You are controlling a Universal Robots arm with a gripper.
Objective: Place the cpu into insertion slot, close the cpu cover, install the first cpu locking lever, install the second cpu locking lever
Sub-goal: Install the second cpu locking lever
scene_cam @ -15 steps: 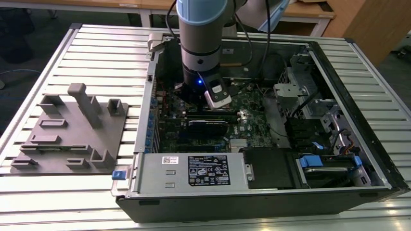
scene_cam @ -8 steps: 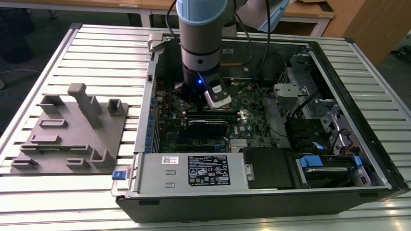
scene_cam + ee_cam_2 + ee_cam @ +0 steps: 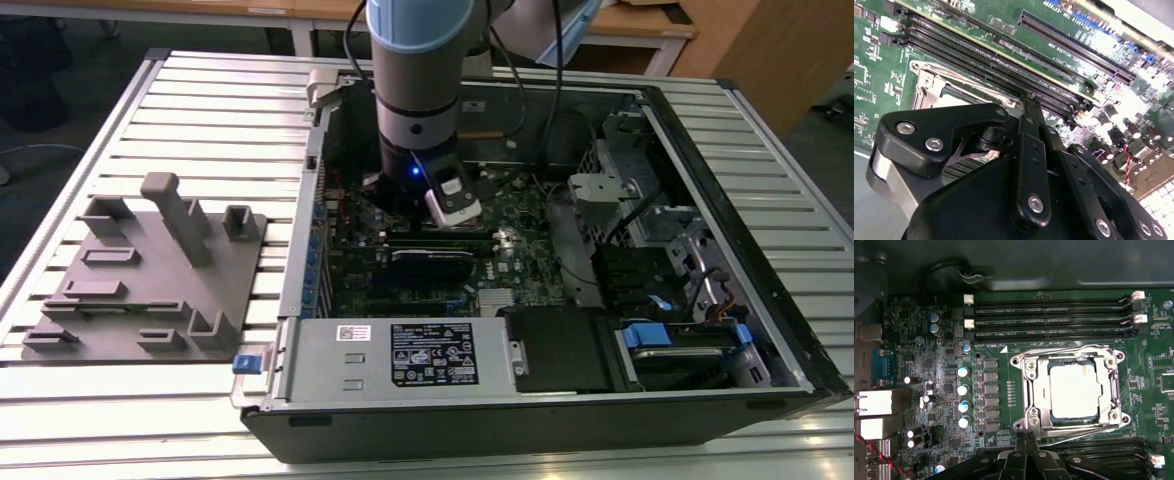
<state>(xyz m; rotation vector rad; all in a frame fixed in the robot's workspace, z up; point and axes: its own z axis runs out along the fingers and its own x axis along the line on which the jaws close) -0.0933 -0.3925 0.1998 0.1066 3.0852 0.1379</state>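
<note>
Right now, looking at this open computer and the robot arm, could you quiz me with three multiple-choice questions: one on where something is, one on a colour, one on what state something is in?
1. Where does the chip lie?
A. On the grey stand outside the case
B. In the square socket on the circuit board
C. On the slatted table

2. What colour is the circuit board?
A. Green
B. Red
C. White

3. How does the metal frame over the socket stand?
A. Raised upright
B. Taken off and lying on the table
C. Lying flat around the chip

Answers: 1 B, the first wrist view shows the pale chip sitting inside the silver-rimmed socket. 2 A, the board is green in both wrist views. 3 C, the frame lies flat, its window framing the chip, with the gripper at its edge.
</note>
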